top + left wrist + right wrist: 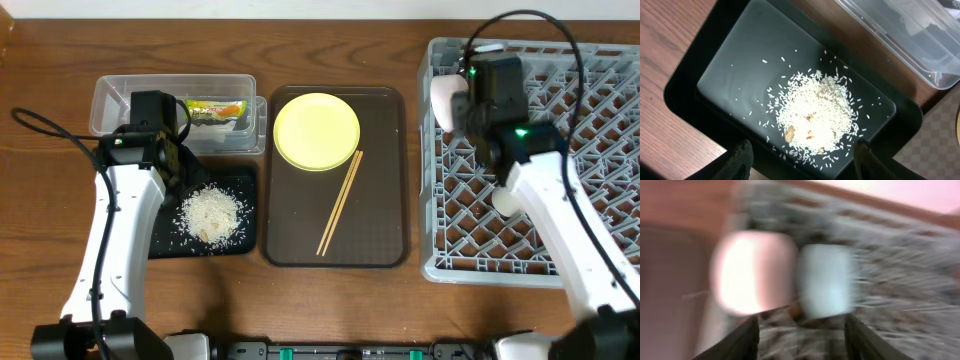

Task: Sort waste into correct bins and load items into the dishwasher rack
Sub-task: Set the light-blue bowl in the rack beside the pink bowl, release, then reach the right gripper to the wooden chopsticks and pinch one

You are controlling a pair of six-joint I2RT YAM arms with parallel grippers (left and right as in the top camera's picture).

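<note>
The heap of white rice scraps [212, 213] lies in the black tray [165, 240]. My left gripper [172, 160] hangs open and empty above it; the left wrist view shows the rice [812, 112], the tray [740, 60] and my open fingers [802, 160]. The green-and-orange wrapper [217, 110] lies in the clear tub [120, 90]. My right gripper [478, 110] is over the grey rack [600, 150], open and empty. Its blurred wrist view [802, 335] shows a pale pink bowl [752, 275] and a light blue bowl [825, 280] side by side. The pale pink bowl [441, 102] stands at the rack's left edge.
The yellow plate [316, 130] and the wooden chopsticks [340, 203] lie on the brown serving tray [300, 230] between the bins and the rack. A small white cup [505, 200] sits in the rack under my right arm. The clear tub's corner [900, 35] shows in the left wrist view.
</note>
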